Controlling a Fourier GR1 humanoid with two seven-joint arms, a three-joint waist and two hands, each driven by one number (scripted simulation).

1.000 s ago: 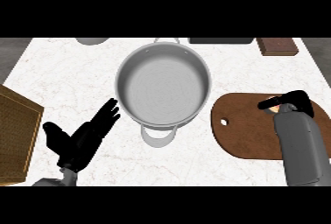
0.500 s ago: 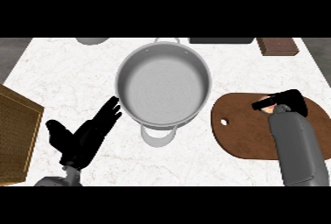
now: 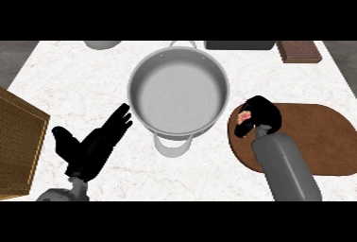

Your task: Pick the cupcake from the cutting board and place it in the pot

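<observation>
Where the right hand [image 3: 259,118] curls over the left edge of the cutting board [image 3: 314,142], the cupcake [image 3: 245,116] is seen only in part: a small pinkish-yellow patch with a reddish spot, showing between the black thumb and fingers. The rest of it is hidden by the hand, so its wrapper and shape cannot be made out. The fingers are closed round the cupcake, and it is held at the board's left rim, just right of the pot [image 3: 178,92]; whether it is lifted clear of the board cannot be told.

The pot is a grey metal one, round, with a loop handle at its near side and another at its far side, and it is set in the middle of the white marbled counter [image 3: 77,75]. The cutting board is brown and rounded, to the right of the pot.

The left hand [image 3: 87,146] is shown at the near left, open with fingers straight and spread, holding nothing and apart from the pot. A wooden crate [image 3: 17,142] is placed at the left edge. At the far edge a grey bowl [image 3: 103,44], a dark tray [image 3: 237,45] and a brown block [image 3: 300,51] are partly seen. No writing or label can be read on anything.
</observation>
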